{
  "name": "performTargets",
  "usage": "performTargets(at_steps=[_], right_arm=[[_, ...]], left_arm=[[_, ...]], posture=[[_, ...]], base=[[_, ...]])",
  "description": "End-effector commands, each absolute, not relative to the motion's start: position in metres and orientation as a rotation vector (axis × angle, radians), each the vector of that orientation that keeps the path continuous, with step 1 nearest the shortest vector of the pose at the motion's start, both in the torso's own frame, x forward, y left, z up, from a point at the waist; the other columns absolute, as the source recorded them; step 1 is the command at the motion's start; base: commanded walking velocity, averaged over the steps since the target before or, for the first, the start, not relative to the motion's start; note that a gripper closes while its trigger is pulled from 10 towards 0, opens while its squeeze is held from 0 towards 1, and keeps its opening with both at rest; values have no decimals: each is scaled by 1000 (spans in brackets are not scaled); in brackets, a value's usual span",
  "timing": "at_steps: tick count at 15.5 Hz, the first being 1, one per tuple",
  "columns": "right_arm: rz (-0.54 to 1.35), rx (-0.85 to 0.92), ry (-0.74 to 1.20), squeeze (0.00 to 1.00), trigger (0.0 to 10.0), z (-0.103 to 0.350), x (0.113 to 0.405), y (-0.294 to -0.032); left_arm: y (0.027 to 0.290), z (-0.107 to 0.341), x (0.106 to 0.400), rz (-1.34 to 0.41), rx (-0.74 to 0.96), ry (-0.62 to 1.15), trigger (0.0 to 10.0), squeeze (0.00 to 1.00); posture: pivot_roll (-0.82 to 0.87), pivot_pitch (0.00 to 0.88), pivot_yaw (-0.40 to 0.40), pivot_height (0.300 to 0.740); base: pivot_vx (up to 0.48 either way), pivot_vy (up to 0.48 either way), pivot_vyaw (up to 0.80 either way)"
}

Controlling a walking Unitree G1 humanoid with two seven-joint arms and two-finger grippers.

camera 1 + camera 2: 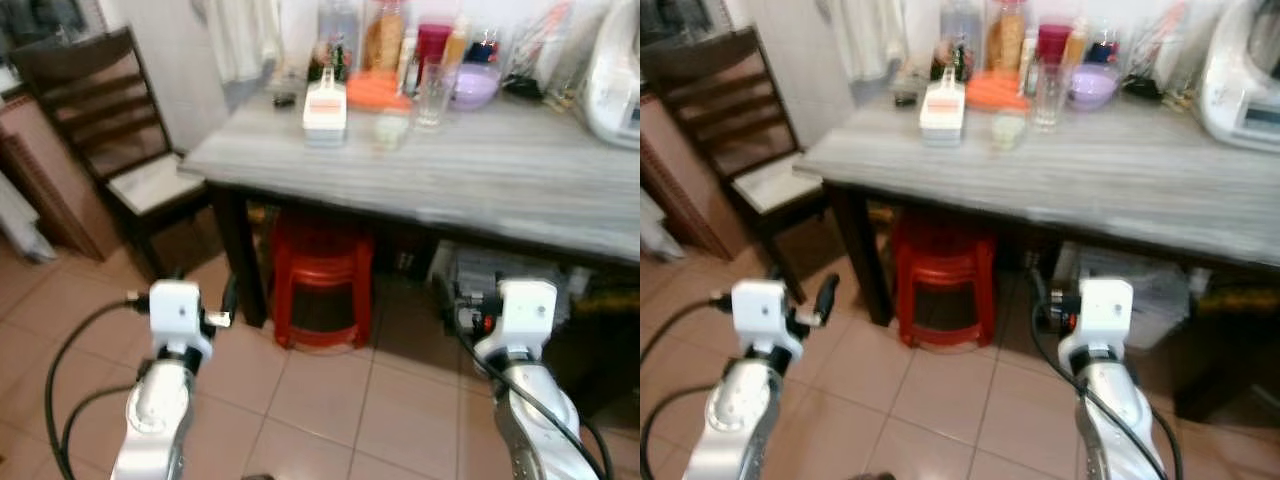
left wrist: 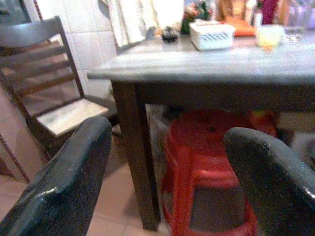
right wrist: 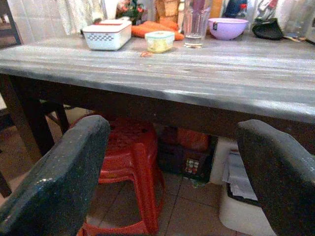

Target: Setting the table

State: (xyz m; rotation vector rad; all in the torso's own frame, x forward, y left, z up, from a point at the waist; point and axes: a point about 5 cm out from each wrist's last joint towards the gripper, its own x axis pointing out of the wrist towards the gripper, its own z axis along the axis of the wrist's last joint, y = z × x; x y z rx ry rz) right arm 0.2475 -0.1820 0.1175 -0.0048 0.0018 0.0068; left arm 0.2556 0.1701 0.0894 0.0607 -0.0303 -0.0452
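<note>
Glass tumbler (image 1: 432, 92) on the worktop (image 1: 480, 170) looks fragile and slippery (grab mid-body); both hands, left hand (image 2: 162, 167) and right hand (image 3: 172, 167), wide, empty.

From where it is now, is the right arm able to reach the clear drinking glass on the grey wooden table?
Probably not yet. The right gripper, open, is short of the grey wooden table edge, and the clear drinking glass stands near the far side. The path over the tabletop looks free.

Bright, even indoor light, soft blur across both eye views, pale sheen on the surface (image 1: 480, 170), deep shade beneath it, near fingers (image 2: 59, 187) out of focus, far clutter hazy
</note>
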Motion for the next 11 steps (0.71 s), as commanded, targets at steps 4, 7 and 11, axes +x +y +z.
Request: performTargets(at_steps=[4, 7, 11], right_arm=[[22, 36, 36, 0, 10000, 113, 246, -181], [4, 16, 15, 0, 10000, 115, 245, -183], [16, 1, -19, 0, 10000, 121, 246, -183]], left_arm=[[170, 92, 259, -56, 68, -41, 10000, 0], [169, 95, 258, -125, 32, -46, 10000, 0], [166, 97, 260, -141, 19, -50, 10000, 0]], posture=[[-53, 31, 35, 740], [-52, 31, 35, 740], [-53, 27, 36, 740]], base=[[-139, 0, 0], [0, 0, 0], [0, 0, 0]])
